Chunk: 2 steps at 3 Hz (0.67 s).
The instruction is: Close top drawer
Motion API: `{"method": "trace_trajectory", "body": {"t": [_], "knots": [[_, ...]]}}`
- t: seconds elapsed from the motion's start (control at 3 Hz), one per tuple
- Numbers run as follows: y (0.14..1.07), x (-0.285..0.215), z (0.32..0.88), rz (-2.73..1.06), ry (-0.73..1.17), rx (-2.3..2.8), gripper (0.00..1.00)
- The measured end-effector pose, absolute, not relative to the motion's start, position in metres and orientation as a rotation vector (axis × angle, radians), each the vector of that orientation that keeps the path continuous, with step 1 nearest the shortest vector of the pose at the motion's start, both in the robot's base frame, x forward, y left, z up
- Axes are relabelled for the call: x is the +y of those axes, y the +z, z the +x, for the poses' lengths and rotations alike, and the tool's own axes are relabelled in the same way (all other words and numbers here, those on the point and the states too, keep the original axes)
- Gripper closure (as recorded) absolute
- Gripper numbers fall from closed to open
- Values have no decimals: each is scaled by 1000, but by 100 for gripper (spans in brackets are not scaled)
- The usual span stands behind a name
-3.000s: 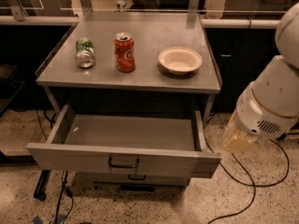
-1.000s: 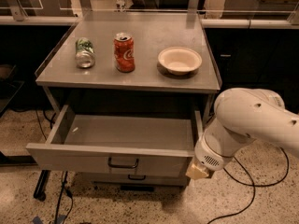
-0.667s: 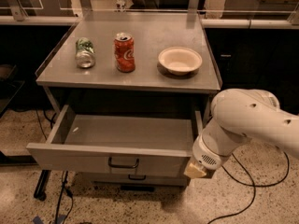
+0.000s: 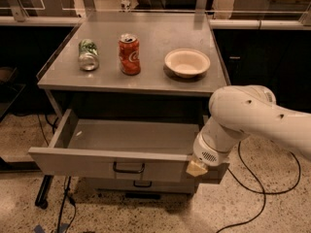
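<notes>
Under the counter (image 4: 155,38), the top drawer (image 4: 87,163) stands pulled out. We see the gripper (image 4: 197,168) against the right end of its front panel, as we look; whether it is parted or closed we cannot tell.

Legible text: none. Red can (image 4: 129,55), on tabletop (image 4: 160,85): white script, unreadable. Green can (image 4: 88,54): print unreadable. Claw (image 4: 197,168): at right end of top drawer (image 4: 82,162) front.

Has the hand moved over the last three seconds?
Yes. The hand swung leftward in view, from beside the top drawer to its front panel's right end.
</notes>
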State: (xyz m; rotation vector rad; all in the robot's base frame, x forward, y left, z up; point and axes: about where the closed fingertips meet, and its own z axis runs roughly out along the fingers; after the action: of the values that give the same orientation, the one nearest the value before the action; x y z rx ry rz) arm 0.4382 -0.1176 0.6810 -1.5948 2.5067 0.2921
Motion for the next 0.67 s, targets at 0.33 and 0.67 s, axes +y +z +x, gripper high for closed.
{"method": "trace_trajectory", "body": {"t": [0.33,0.67], "knots": [[681,-118,438,-1595,292,2507,74],[681,-118,438,-1595,292,2507,51]]}}
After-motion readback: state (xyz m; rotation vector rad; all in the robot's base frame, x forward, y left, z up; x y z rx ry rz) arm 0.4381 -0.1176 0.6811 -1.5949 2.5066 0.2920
